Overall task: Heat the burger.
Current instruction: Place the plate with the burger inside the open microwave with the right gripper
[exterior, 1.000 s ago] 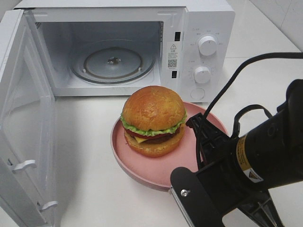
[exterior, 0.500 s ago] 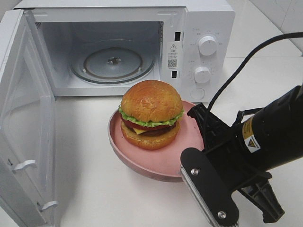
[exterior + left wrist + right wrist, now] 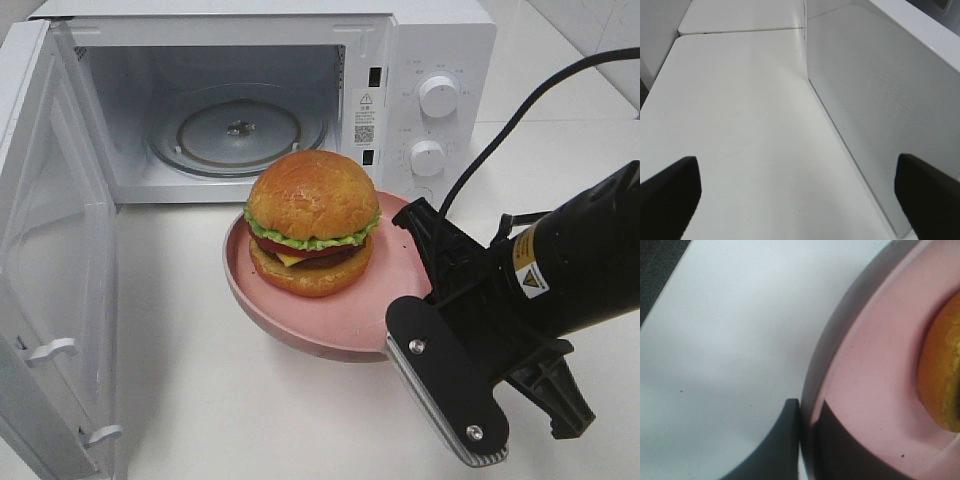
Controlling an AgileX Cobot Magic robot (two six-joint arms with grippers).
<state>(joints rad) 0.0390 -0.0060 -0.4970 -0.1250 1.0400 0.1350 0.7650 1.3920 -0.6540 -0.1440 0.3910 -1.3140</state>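
The burger (image 3: pixel 312 222), with a glossy golden bun, lettuce, tomato and cheese, sits on a pink plate (image 3: pixel 340 325) just in front of the open microwave (image 3: pixel 430 60). The plate is tilted and looks raised off the white table. My right gripper (image 3: pixel 408 300) is shut on the plate's right rim. The right wrist view shows its dark fingers (image 3: pixel 775 450) clamped either side of the rim of the plate (image 3: pixel 875 390), with the burger's bun (image 3: pixel 942 375) at the edge. My left gripper (image 3: pixel 800 200) is open and holds nothing; it is out of the exterior high view.
The microwave door (image 3: pixel 50 250) swings wide open to the left. A glass turntable (image 3: pixel 238 135) lies inside the cavity. Two knobs (image 3: pixel 438 96) sit on the right panel. In the left wrist view a perforated white panel (image 3: pixel 880 100) stands beside bare table.
My right gripper has carried the plate and burger left and back, closer to the microwave opening. The left gripper has not moved.
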